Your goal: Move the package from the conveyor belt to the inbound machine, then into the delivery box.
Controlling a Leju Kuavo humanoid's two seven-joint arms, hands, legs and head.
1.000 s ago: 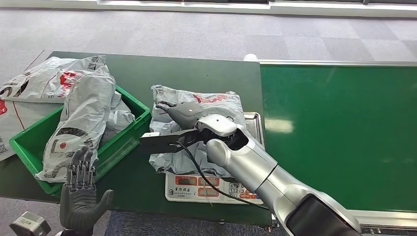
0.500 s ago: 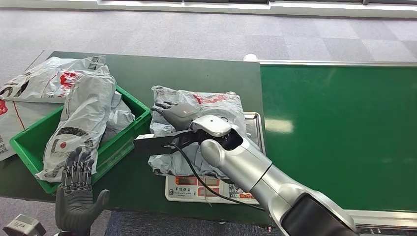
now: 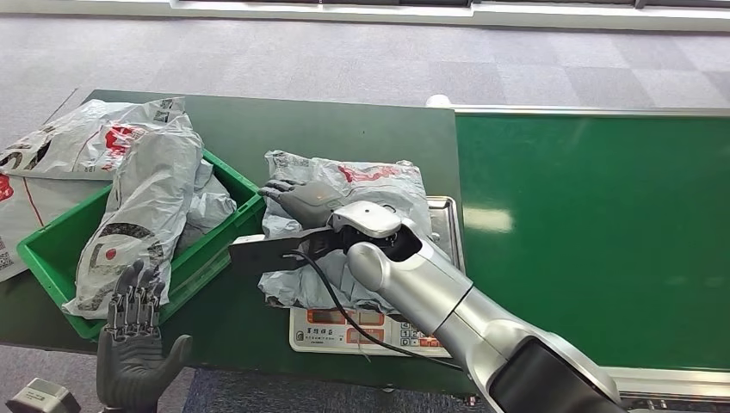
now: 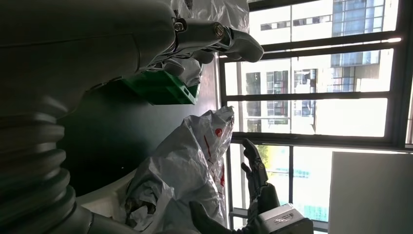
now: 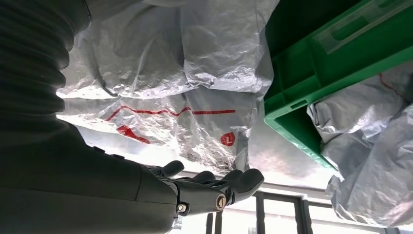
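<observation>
The grey package (image 3: 361, 194) is lying on the scale (image 3: 370, 327), just beside the green bin (image 3: 219, 237). The right hand (image 3: 301, 200) is hovering above it, fingers (image 5: 238, 181) stretched flat, gripping nothing. The left hand (image 3: 133, 344) is hovering above the table's near edge, fingers spread, empty.

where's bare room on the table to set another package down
Bare dark tabletop lies beyond the scale, between the green bin and the conveyor belt, which is bare too. The bin is piled with grey bags; the scale holds the package under the right hand.
</observation>
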